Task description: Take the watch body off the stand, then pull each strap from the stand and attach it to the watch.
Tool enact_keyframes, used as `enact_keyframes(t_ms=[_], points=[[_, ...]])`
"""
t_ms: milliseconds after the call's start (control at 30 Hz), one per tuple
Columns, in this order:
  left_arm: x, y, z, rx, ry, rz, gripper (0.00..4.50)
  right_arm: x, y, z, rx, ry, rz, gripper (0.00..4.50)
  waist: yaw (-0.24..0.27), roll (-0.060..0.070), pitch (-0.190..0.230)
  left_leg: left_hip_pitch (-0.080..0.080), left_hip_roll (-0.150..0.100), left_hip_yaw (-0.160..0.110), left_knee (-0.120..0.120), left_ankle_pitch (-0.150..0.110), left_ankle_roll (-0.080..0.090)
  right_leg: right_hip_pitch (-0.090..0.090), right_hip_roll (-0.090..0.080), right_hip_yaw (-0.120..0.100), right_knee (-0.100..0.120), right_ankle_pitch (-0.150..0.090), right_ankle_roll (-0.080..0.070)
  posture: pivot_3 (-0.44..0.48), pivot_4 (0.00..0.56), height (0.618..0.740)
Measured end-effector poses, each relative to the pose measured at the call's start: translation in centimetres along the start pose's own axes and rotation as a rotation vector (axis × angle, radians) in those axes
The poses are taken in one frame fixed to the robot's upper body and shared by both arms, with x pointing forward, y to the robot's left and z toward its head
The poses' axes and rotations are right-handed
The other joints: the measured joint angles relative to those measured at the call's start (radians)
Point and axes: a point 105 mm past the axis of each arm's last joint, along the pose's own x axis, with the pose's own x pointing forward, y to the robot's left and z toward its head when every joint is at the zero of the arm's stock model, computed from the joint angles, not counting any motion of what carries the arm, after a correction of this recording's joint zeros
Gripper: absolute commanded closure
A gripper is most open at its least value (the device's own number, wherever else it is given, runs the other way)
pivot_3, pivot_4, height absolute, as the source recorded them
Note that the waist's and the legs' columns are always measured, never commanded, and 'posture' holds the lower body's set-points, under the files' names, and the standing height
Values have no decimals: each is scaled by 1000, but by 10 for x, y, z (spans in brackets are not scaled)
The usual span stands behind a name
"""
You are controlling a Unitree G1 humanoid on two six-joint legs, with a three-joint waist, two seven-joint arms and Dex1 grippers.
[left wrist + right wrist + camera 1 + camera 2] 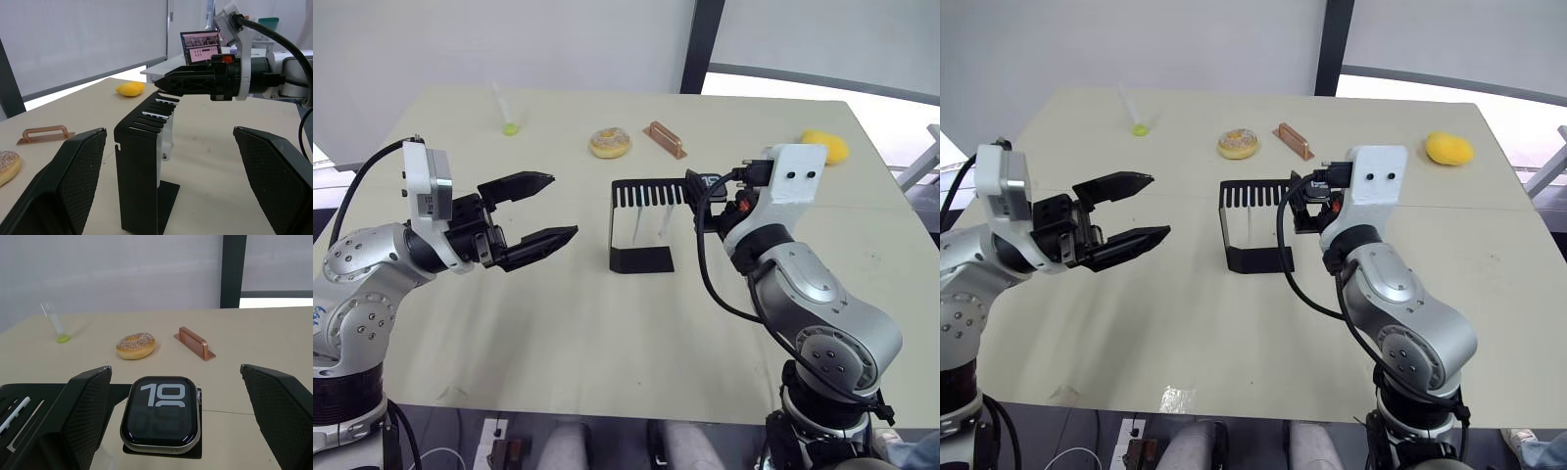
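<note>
The black stand [641,257] sits mid-table. Two white straps [636,225] hang from the comb slots of its top plate. At the right end of that plate lies the watch body [160,413], a black rounded square showing light digits. My right gripper [175,368] is open at that end, one finger on each side of the watch body and neither pressing on it. Some way left of the stand, above the table, my left gripper [558,206] is open and empty, pointing at the stand's upright [139,176].
Along the far side of the table [607,333] lie a sugared donut [609,143], a copper-coloured bar [664,139], a yellow fruit [824,147] and a clear tube with a green end [504,110]. Bare tabletop lies between my left gripper and the stand.
</note>
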Motion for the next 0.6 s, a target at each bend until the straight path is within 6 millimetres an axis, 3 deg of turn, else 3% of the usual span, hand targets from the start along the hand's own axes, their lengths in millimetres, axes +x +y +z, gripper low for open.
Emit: enact_keyframes(t_ms=[167, 600], points=[[0, 1, 0, 0, 0, 6, 0, 1, -8, -1, -6, 11, -15, 46, 0, 0, 0, 0, 0, 0, -1, 0, 0, 0, 0, 0, 0, 0, 0, 0, 150, 740], [0, 2, 1, 6, -1, 10, 0, 2, 1, -5, 23, 26, 33, 46, 0, 0, 0, 0, 0, 0, -3, 0, 0, -1, 0, 0, -1, 0, 0, 0, 150, 740]])
